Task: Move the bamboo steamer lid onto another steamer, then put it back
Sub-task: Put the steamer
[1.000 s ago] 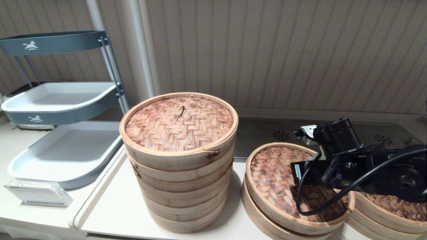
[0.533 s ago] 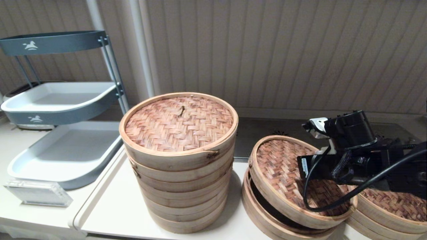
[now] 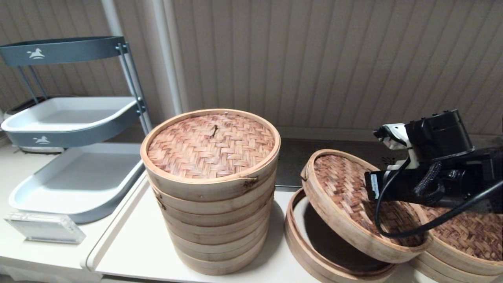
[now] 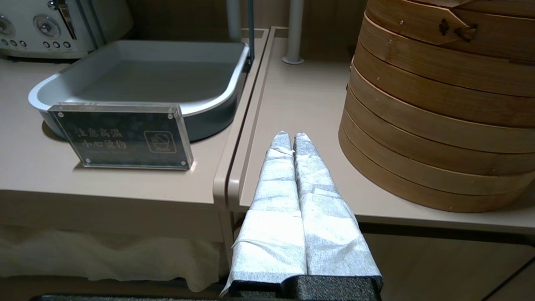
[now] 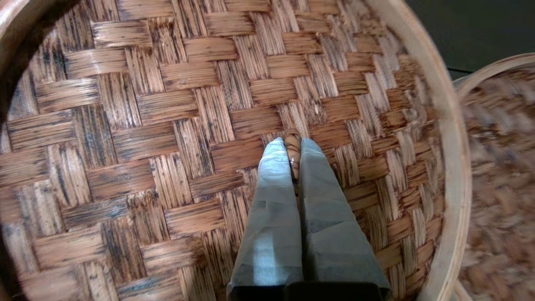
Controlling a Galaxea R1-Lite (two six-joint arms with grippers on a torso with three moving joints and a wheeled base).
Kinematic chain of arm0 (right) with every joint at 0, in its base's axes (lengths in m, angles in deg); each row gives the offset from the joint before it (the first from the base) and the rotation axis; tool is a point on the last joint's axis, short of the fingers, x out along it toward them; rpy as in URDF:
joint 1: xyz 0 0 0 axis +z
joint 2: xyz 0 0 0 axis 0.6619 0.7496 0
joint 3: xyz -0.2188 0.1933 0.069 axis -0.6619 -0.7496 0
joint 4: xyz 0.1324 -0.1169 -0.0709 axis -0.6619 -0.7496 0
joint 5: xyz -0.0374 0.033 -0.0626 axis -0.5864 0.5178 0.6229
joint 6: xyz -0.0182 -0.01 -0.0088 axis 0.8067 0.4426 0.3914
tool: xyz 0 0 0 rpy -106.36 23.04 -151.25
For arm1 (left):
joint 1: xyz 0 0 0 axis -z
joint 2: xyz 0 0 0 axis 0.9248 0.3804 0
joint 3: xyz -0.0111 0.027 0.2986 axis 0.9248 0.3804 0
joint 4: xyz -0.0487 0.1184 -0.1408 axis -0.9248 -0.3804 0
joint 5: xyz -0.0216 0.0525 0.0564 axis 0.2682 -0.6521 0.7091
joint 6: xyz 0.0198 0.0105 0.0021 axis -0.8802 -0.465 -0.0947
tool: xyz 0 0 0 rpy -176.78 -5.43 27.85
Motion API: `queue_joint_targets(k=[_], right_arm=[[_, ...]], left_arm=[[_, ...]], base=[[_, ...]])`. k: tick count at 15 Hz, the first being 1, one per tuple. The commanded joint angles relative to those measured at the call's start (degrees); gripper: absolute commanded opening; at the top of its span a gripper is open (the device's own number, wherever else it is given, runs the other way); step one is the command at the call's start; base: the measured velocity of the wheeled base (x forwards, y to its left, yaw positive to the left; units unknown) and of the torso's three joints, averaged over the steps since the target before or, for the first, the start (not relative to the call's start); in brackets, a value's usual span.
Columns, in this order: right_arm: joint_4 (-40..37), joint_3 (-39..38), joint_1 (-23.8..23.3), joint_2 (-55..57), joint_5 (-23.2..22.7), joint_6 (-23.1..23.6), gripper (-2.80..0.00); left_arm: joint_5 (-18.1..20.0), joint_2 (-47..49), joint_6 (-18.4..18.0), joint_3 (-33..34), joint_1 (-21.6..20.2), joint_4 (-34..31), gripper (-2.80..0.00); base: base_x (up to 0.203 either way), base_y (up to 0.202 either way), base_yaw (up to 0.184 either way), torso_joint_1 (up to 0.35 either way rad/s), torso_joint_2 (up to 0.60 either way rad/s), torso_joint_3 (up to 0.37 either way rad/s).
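Note:
My right gripper (image 5: pixel 292 144) is shut on the small dark knot (image 5: pixel 292 138) at the centre of the bamboo steamer lid (image 3: pixel 340 184). The lid's dark-brown woven top (image 5: pixel 167 125) fills the right wrist view. It hangs tilted in the air, with its left edge high and its right edge low. Under it sits a low steamer ring (image 3: pixel 292 236) with a brown rim, uncovered, its inside dark with a pale strip at the left. My left gripper (image 4: pixel 291 136) is shut on nothing, parked at the table's front edge beside the tall steamer.
The tall many-tiered steamer (image 3: pixel 212 212) with its reddish-tan lid (image 3: pixel 212 143) stands left of the ring. Another low steamer with a woven top (image 3: pixel 467 232) sits at the far right, close under the tilted lid. A grey tray rack (image 3: pixel 74 177) and an acrylic sign (image 3: pixel 45 228) stand on the left.
My right gripper has risen and moved right with the lid. The lid has come off the low ring and tilted, exposing the ring's inside. The left arm has not moved.

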Motion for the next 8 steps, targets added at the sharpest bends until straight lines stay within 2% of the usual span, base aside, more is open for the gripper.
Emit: queue_joint_targets(k=[1,6,8], right_arm=[[-1.1,1.7,-0.7,-1.6,0.1,0.1,-2.8],[-5.2,5.3,-1.7,-2.5,0.1,0.6,-2.8],[-5.7,5.7,-4.8,-3.2,0.1,2.2,-2.8]], left_arm=[[0.0,-0.1,0.0,1.4,0.0,0.1,-2.8],[-0.1,-0.1,0.0,1.4,-0.1,0.1,-2.8],[0.0,-0.1,0.0,1.4,0.0,0.1,-2.8]], base=[[0.0,0.0,0.0,0.0,0.0,0.0],[0.0,0.0,0.0,0.0,0.0,0.0],[0.0,0.0,0.0,0.0,0.0,0.0]])
